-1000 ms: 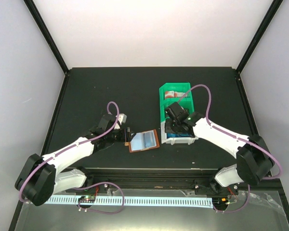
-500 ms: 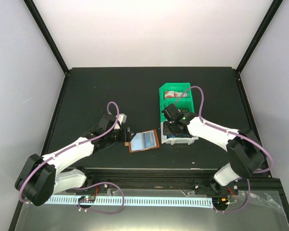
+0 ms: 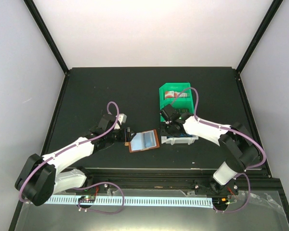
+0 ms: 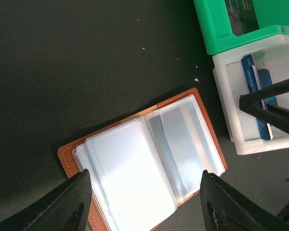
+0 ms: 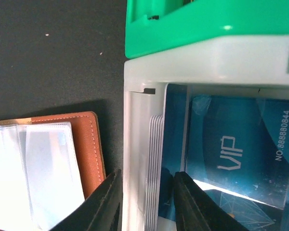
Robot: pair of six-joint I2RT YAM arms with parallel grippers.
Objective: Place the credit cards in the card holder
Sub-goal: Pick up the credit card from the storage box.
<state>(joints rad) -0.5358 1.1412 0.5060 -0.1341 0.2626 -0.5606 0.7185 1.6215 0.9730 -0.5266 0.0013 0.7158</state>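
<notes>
The brown card holder (image 3: 144,140) lies open on the black table, its clear sleeves (image 4: 149,168) facing up. My left gripper (image 4: 145,185) hovers open right over it, one finger on each side. Blue credit cards (image 5: 156,159) stand on edge as a stack against the left wall of the white tray compartment (image 5: 135,144). A blue VIP card (image 5: 231,144) lies beside them. My right gripper (image 5: 148,192) straddles that wall, one finger outside the tray and one inside by the stack, jaws apart. Red-and-white cards (image 3: 172,94) sit in the green compartment.
The green-and-white divided tray (image 3: 176,91) stands just right of the card holder, with a narrow strip of table between them. A dark card (image 4: 241,12) lies in the green section. Black frame rails border the table.
My right gripper has shifted left to the tray's left wall; its jaws went from shut to apart around the wall and card stack. The left arm and card holder stayed put.
</notes>
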